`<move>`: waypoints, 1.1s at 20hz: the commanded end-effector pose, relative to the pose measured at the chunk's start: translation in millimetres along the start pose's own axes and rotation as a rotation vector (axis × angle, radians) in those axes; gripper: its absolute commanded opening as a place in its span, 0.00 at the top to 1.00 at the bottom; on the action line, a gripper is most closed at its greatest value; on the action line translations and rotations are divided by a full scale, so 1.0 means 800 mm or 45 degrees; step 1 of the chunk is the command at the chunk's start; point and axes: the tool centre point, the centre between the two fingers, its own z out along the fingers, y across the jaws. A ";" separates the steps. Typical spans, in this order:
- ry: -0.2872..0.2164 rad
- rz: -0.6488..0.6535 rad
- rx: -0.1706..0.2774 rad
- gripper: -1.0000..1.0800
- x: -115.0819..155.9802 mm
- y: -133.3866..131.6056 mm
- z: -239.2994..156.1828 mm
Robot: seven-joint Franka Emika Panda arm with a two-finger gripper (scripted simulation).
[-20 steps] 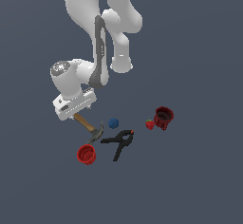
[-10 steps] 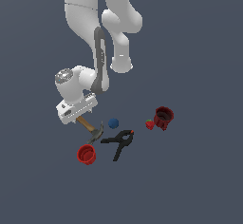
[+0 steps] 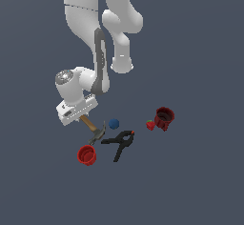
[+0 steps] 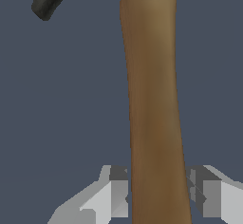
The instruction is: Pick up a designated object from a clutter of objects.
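On the dark grey floor, fingers (image 4: 118,192) straddle the hammer (image 4: 153,99) handle, grip unclear.

no real room here: a bare simulated scene, a flat, uniform dark grey-blue ground (image 3: 200,186) filling the exterior view, with no walls or furniture (the smooth, untextured shading gives it away). a white robot arm (image 3: 90,33) stands over a few scattered small items (image 3: 121,136).

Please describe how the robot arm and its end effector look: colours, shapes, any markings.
The arm is glossy white, built of rounded segments, with a dark grey strip along one link. The end effector is a white boxy block with pale grey, angular fingers. No cables or markings show.
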 end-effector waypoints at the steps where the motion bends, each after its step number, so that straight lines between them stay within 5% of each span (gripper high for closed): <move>1: -0.004 -0.002 0.009 1.00 -0.001 -0.004 0.004; 12: 0.000 0.000 0.001 1.00 0.007 0.004 -0.029; 22: -0.002 0.000 0.002 1.00 0.029 0.017 -0.123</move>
